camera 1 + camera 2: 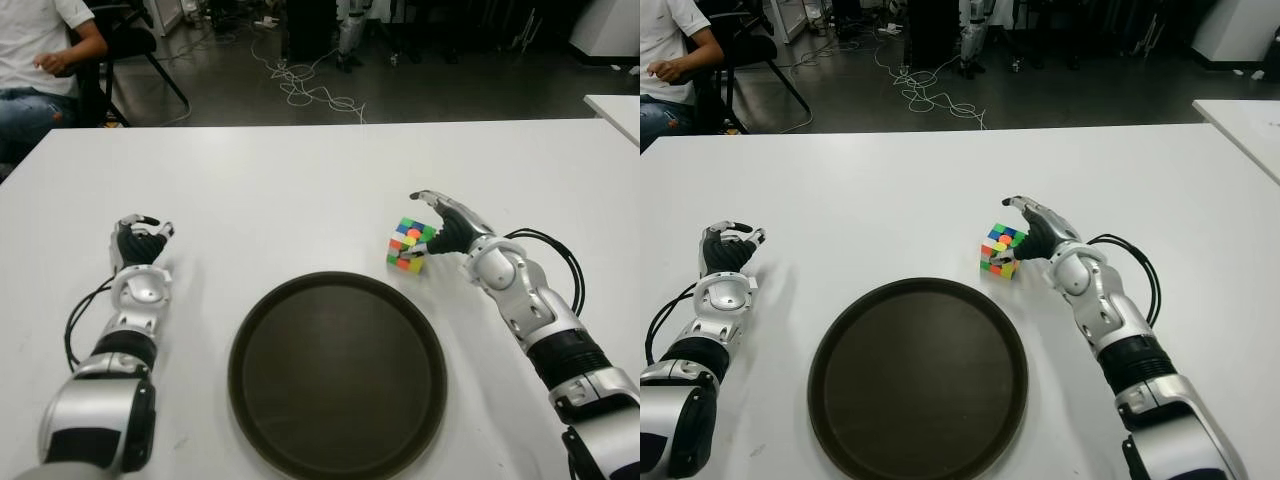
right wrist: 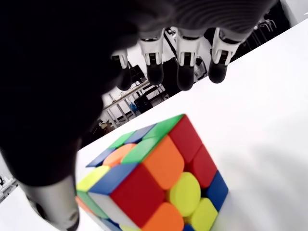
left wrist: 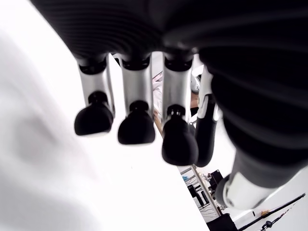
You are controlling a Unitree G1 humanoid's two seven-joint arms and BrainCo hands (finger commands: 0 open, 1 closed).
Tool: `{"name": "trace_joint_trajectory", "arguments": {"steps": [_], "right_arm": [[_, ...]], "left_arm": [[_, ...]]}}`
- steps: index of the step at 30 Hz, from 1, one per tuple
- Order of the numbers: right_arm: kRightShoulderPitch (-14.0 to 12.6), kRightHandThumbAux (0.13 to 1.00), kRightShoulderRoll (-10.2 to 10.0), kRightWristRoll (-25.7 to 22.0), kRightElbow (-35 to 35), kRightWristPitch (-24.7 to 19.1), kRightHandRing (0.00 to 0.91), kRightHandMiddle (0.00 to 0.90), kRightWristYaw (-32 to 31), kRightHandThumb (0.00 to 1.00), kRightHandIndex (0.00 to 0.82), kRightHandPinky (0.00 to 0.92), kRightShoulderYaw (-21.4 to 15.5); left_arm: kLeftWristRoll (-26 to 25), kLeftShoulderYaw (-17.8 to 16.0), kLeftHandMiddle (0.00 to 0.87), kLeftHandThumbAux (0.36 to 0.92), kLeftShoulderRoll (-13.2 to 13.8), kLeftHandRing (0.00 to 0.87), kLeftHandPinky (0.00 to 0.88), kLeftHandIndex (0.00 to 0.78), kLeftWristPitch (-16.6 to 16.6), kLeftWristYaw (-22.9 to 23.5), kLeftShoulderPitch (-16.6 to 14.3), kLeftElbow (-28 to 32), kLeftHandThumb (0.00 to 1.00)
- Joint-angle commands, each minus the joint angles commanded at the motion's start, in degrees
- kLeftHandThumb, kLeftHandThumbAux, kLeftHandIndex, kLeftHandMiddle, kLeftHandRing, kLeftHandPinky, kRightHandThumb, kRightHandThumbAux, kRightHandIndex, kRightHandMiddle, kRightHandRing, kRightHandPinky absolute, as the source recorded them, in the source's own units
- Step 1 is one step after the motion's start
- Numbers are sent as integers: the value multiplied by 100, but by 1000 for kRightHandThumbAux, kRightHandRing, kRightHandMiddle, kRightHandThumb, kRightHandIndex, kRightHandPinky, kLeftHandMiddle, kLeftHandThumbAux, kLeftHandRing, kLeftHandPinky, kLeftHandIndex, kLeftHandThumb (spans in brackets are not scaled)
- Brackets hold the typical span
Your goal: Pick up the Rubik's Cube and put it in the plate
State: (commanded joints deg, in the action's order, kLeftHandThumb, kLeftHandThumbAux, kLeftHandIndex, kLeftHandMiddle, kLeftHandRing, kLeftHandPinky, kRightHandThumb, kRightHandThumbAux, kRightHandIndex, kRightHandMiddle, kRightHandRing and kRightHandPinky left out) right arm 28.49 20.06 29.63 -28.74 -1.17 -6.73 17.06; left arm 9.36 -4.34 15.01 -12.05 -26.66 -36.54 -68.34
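Seated person [image 1: 40, 60] in white shirt & blue jeans, far off at approx 10 o'clock, beyond the table edge, on a dark chair.

Wide white table [image 1: 300, 180] fills most of the head views.

Left hand [image 1: 138, 243], black-palmed w/ silver finger segments, shows at approx 9 o'clock from the tray, well apart from it. Wrist view: fingers [image 3: 137, 129] hang loosely bent, tips apart, nothing in them. Can't tell if hand touches the tabletop.

Round dark brown tray-like plate [image 1: 250, 400] sits at table centre, nearest the robot, w/ low raised rim. Nothing in it.

Multicoloured Rubik's Cube [image 1: 409, 245] stands on the table at approx 1 o'clock from the plate, just beyond its rim, outside it. Looks slightly turned/tilted; green, blue, orange, red, yellow stickers show. Wrist view gives it close: red, orange & yellow faces toward the camera.

Right hand [image 1: 447, 225] is at the cube's 3 o'clock side, palm facing it. Fingers [image 2: 185, 77] arch over & past the cube top, only partly curled, wide gap to thumb [image 2: 55, 214], which drops down by the cube's near corner. Thumb tip seems right against or just beside the cube; can't tell which. Fingertips are clear of it, so no closed grasp yet. Cube rests on table.

Black cable [image 1: 560, 250] loops out from the right forearm, approx 3 o'clock from plate. Tangle of white cables [image 1: 300, 85] on the dark floor past the table at 12 o'clock.
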Motion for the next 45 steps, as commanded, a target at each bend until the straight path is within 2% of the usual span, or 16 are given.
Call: {"name": "trace_joint_trajectory", "arguments": {"steps": [10,16,34,45], "right_arm": [[-13,724,58,45,147,-15,92,90,-146,0,72,61,71],[59,701,81,153,188,-246,100,100,-360,0,73,53,174],[34,658,86,192,358,-411,81,93,-504,0,61,44,190],[40,679,135,252,431,-488,60,74,-576,0,45,28,258]], "left_arm": [[-2,0,813,701,-14,813,803,442,-35,-3,9,1,711],[2,1,813,701,-16,811,799,442,-75,-13,6,-3,711],[22,28,813,701,-7,814,805,442,-62,18,10,8,711],[17,28,818,702,-18,817,809,442,-36,29,8,19,711]]}}
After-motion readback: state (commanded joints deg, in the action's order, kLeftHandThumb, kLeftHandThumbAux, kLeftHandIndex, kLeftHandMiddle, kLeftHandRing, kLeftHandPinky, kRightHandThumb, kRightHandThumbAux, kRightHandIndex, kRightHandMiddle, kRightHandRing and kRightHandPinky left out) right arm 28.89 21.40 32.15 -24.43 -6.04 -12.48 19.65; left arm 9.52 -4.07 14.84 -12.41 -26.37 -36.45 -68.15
